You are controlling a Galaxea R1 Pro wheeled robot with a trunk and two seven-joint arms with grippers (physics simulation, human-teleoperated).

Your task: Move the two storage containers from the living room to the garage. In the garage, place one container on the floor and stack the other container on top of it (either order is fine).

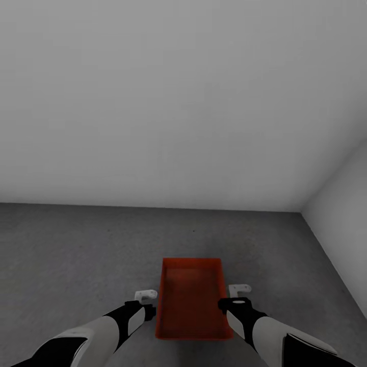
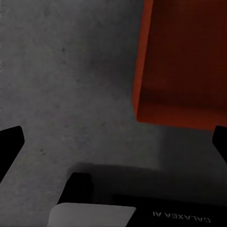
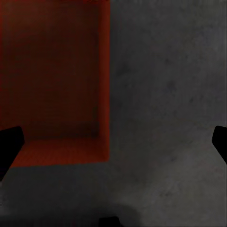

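We find one storage container (image 1: 192, 300) resting on the concrete floor (image 1: 76, 255) at six o'clock, between our grippers. Left gripper (image 1: 146, 295) at seven, right gripper (image 1: 239, 289) at five; both sets of fingers spread apart, clamping nothing.

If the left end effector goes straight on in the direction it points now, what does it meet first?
Most likely the bare concrete floor. In the left wrist view, the left end effector has its fingers spread wide, and the storage container lies off to one side. Its near corner comes close to the line, and depth is unclear.
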